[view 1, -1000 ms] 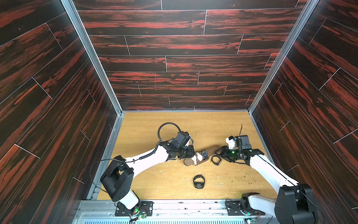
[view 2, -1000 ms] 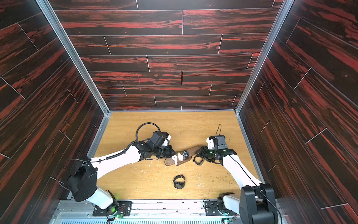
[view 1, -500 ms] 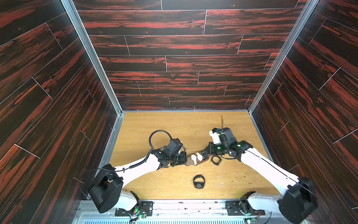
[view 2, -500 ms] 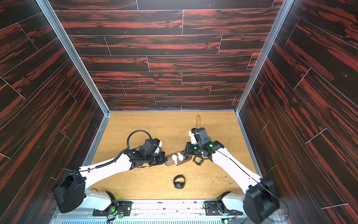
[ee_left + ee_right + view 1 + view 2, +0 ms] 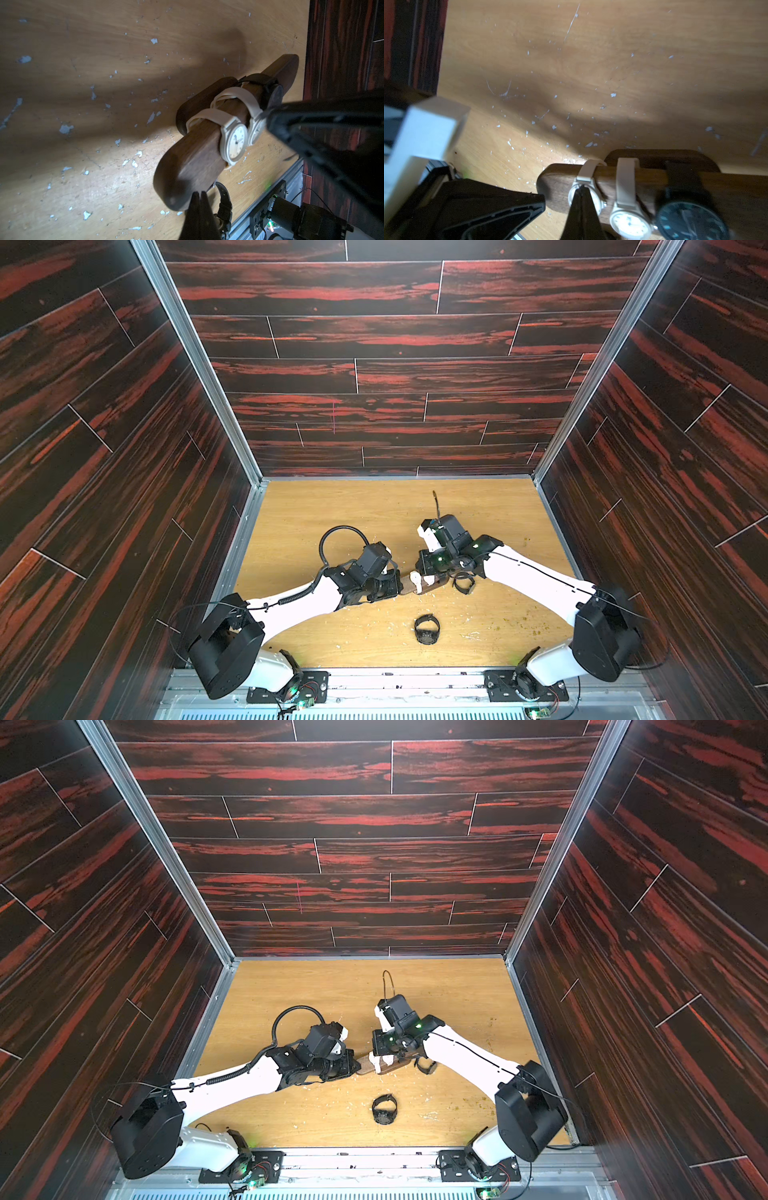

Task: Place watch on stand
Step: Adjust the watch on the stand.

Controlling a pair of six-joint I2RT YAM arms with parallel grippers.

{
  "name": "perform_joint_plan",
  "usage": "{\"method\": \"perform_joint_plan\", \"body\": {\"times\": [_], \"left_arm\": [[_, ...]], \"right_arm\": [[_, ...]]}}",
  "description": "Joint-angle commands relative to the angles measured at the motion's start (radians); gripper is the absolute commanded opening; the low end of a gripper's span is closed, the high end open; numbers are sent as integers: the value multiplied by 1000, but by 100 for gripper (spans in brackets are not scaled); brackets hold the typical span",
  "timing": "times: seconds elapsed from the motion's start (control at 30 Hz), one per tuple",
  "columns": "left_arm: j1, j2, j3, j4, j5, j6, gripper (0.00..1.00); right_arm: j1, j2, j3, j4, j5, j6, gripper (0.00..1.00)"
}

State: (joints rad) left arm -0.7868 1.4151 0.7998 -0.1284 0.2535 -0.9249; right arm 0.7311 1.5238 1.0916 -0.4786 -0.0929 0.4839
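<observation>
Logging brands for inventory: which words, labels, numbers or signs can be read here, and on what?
No text is legible anywhere.
End white watch dial: dark hour marks, too small to read.
Second white watch dial: blurred, unreadable.
Black watch on the stand: pale-blue marks, no readable figures.
Loose black watch: too small to tell.

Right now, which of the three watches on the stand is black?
The black watch, with the dark dial; the two white watches sit between it and the stand's rounded end.
</observation>
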Motion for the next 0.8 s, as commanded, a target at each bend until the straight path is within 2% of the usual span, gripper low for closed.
{"method": "perform_joint_plan", "body": {"times": [0.0,0.53,0.77], "left_arm": [[-3,10,0,14,4,3,2],[-2,25,39,-24,-2,35,3],[0,48,62,-37,-11,57,3]], "right_arm": [[20,19,14,-15,2,-19,0],[31,-53,-133,-53,22,-26,0],[38,-95,-150,-77,20,-21,0]]}}
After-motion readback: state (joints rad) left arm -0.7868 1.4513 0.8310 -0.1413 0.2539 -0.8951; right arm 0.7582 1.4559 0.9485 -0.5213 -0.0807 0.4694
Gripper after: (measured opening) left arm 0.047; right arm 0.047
